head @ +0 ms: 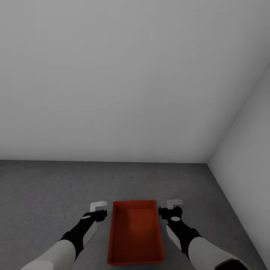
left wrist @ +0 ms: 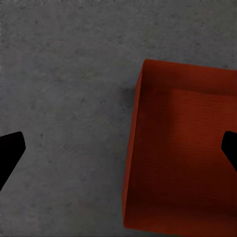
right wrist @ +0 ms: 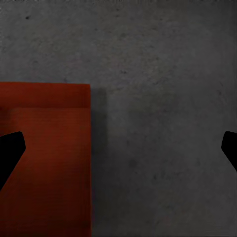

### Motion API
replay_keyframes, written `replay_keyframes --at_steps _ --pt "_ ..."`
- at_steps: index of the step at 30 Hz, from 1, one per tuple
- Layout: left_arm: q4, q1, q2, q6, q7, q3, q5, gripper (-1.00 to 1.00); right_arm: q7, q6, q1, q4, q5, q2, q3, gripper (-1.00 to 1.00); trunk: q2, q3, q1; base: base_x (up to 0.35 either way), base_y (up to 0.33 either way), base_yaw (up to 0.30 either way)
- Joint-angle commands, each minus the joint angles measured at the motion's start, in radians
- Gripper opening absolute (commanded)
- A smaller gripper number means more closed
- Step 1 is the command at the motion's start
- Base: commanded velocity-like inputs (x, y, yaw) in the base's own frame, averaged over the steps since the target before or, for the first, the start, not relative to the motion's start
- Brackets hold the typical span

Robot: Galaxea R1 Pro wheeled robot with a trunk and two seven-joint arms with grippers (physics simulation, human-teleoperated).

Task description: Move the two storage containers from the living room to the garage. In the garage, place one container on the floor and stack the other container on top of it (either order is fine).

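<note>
One orange-red storage container (head: pixel 135 234) sits open side up on the dark grey garage floor (head: pixel 45 195), straight in front of me and between my two arms. My left gripper (head: pixel 98 206) hovers open just beside its left long wall. In the left wrist view that gripper (left wrist: pixel 118 153) straddles the wall of the container (left wrist: pixel 182 158), not touching it. My right gripper (head: pixel 174 204) is open just off the right long wall. Its wrist view shows the gripper (right wrist: pixel 118 150) spread above the container (right wrist: pixel 47 163) edge and bare concrete.
A plain pale grey wall (head: pixel 112 75) stands a short way ahead and meets a second wall (head: pixel 251 150) in a corner at the right. Speckled concrete floor (left wrist: pixel 64 74) spreads to the left of the bin.
</note>
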Motion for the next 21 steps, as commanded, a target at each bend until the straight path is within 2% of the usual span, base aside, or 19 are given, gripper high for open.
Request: replay_keyframes --at_steps 1,19,21 --pt "-0.002 0.0 0.001 0.005 0.007 -0.006 0.009 1.0 -0.005 -0.003 -0.001 0.001 -0.011 0.0 0.008 1.0 0.007 0.002 -0.004 0.0 0.0 0.0" --pt "-0.005 0.0 0.001 0.005 0.008 -0.008 0.009 1.0 -0.018 -0.02 -0.001 0.014 -0.02 0.009 0.004 1.0 0.133 0.059 -0.073 0.0 0.0 0.0" --pt "-0.007 0.0 0.001 0.002 0.008 -0.008 0.009 1.0 -0.019 -0.022 -0.001 0.017 -0.017 0.01 0.004 1.0 0.133 0.059 -0.073 0.0 0.0 0.0"
